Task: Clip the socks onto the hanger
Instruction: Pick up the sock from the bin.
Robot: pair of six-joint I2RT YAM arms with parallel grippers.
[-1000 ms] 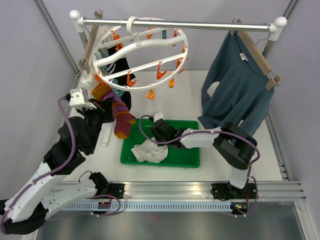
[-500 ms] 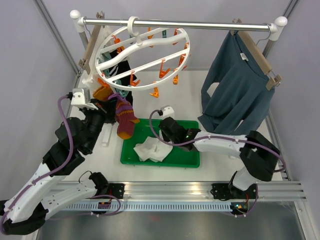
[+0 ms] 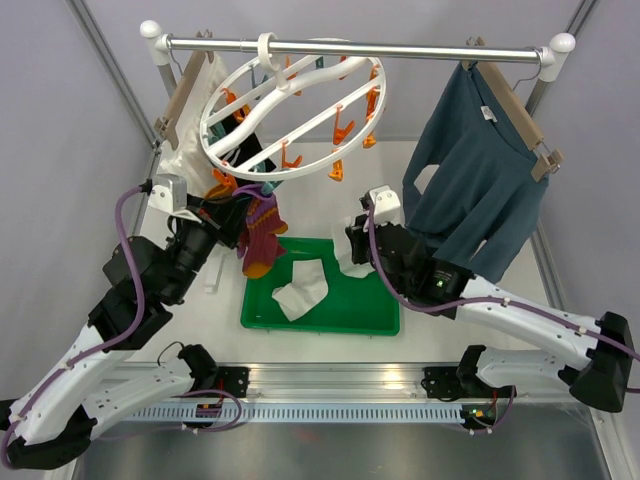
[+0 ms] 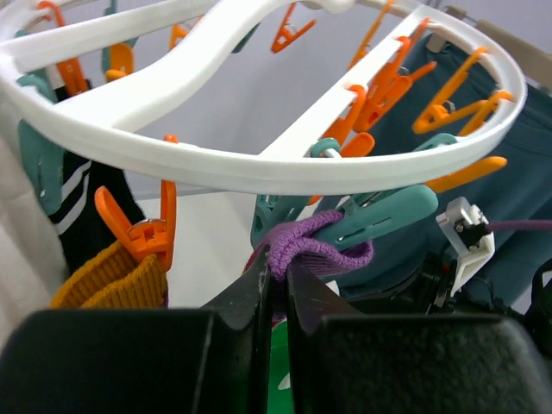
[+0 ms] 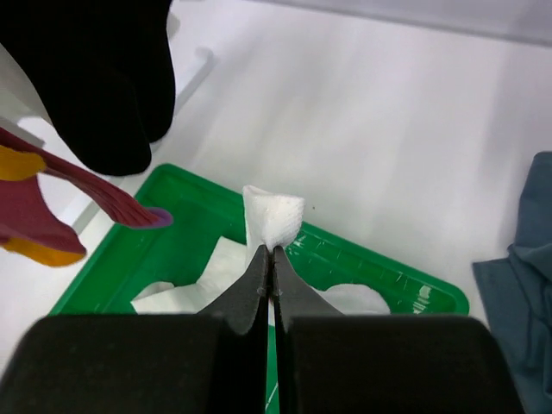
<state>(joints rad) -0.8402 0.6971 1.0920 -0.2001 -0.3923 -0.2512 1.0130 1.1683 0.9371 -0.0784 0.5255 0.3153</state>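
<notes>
Pinching the purple cuff of a maroon-and-orange knitted sock (image 4: 319, 246), the left gripper (image 4: 276, 274) holds its two black fingers almost pressed together, with the fabric caught in the thin slit between their tips. Just above and to the right of those tips, a teal plastic clip (image 4: 379, 214) lies against the same cuff; whether it bites the fabric cannot be told. The large round white plastic ring hanger (image 4: 216, 172) arches directly over the fingers, with orange and teal clips dangling from its rim and crossbar. To the left of the fingers, an orange plastic clip (image 4: 142, 228) grips a mustard ribbed sock (image 4: 112, 280). Further left hangs a black sock with white stripes (image 4: 78, 198).

The right gripper (image 5: 270, 252) has its fingers squeezed tight on a folded edge of a white fabric sock (image 5: 272, 214), which stands just above the fingertips. Beneath the fingers sits a green plastic tray (image 5: 405, 289), and more white fabric lies inside it. Up and to the left of these fingers hangs a plain black sock (image 5: 103, 78). Off to their right hangs a teal-blue shirt (image 3: 480, 170).
</notes>
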